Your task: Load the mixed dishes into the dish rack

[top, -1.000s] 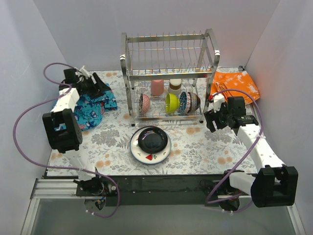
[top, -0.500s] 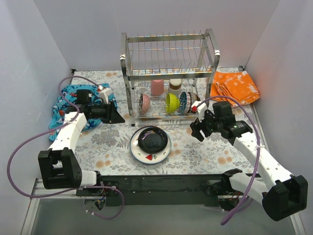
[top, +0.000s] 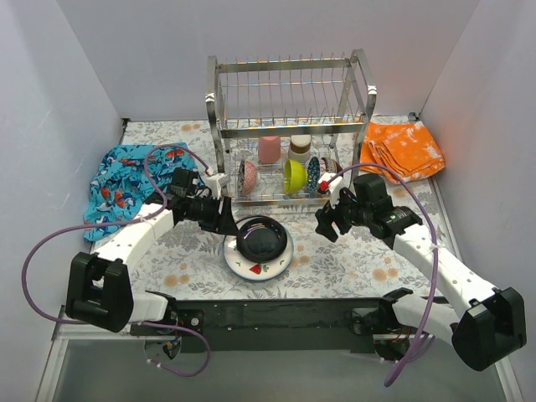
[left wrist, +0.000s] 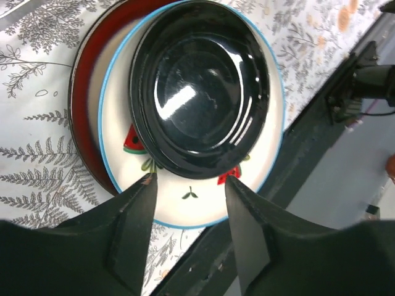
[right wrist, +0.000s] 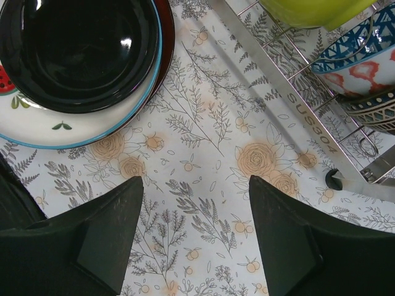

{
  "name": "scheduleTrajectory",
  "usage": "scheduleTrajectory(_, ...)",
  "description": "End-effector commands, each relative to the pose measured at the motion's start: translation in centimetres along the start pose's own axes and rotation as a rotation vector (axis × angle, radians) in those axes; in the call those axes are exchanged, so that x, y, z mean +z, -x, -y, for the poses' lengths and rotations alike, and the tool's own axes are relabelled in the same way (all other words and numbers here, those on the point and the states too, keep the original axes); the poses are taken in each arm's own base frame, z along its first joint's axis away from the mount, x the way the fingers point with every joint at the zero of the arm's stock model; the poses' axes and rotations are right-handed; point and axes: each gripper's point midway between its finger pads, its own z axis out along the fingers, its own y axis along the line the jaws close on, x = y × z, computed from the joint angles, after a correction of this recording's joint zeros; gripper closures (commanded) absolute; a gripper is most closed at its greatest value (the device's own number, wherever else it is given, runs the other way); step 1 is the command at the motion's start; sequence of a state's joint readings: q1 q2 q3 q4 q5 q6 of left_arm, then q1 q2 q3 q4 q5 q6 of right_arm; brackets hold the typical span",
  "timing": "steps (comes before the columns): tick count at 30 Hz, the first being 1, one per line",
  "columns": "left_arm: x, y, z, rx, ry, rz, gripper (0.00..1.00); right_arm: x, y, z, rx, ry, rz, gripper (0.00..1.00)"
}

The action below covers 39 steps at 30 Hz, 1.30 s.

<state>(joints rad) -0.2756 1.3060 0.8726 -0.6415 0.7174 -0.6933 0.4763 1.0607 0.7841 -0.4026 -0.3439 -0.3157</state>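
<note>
A black plate (top: 261, 237) lies on a white blue-rimmed plate with red fruit marks (top: 251, 266), and a red-rimmed plate (left wrist: 80, 105) lies under both. My left gripper (top: 226, 219) hovers at the stack's left edge. In the left wrist view the left gripper (left wrist: 189, 182) is open over the white plate (left wrist: 203, 206), below the black plate (left wrist: 200, 86). My right gripper (top: 325, 223) is open over bare mat to the right of the stack (right wrist: 196, 182). The dish rack (top: 289, 126) holds a pink bowl (top: 248, 176), a lime bowl (top: 294, 175), a patterned bowl (top: 315, 174) and a pink cup (top: 269, 149) on its lower tier.
A blue patterned cloth (top: 121, 180) lies at the far left and an orange cloth (top: 402, 149) at the far right beside the rack. The rack's front bar (right wrist: 296, 108) runs just behind my right gripper. A black rail (top: 276, 314) edges the table's front.
My left arm has swung from the blue cloth to the left edge of the plate stack. My right arm has moved left from beside the rack toward the plates.
</note>
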Motion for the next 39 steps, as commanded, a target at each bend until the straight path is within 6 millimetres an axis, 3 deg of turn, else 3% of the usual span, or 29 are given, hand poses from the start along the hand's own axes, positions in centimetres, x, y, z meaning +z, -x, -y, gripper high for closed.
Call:
scheduleTrajectory(1,1.4,0.1,-1.6,-0.036,0.106,0.024,0.49,-0.2,0.5,-0.4,0.0,-0.001,0.049,0.23)
scheduleTrajectory(10,3.1,-0.8,-3.7,-0.226,0.183,0.028,0.53,-0.2,0.8,0.1,-0.002,-0.019,0.037,0.23)
scheduleTrajectory(20,4.3,-1.7,-2.7,-0.268,0.091,0.007,0.62,0.6,0.5,0.5,0.003,-0.019,0.006,0.22)
scheduleTrajectory(27,4.7,-2.3,-3.7,-0.302,0.129,-0.002,0.71,0.8,0.2,0.8,0.003,-0.029,-0.01,0.22)
scheduleTrajectory(35,5.0,-3.0,-3.1,-0.296,0.088,-0.005,0.77,0.8,-0.3,0.9,-0.002,-0.031,-0.023,0.22)
scheduleTrajectory(38,5.0,-3.0,-2.9,-0.287,0.08,0.001,0.85,0.9,-0.6,0.9,-0.003,-0.033,-0.028,0.22)
scheduleTrajectory(39,4.9,-2.9,-2.8,-0.283,0.081,0.007,0.96,0.9,-0.7,0.9,-0.004,-0.034,-0.03,0.22)
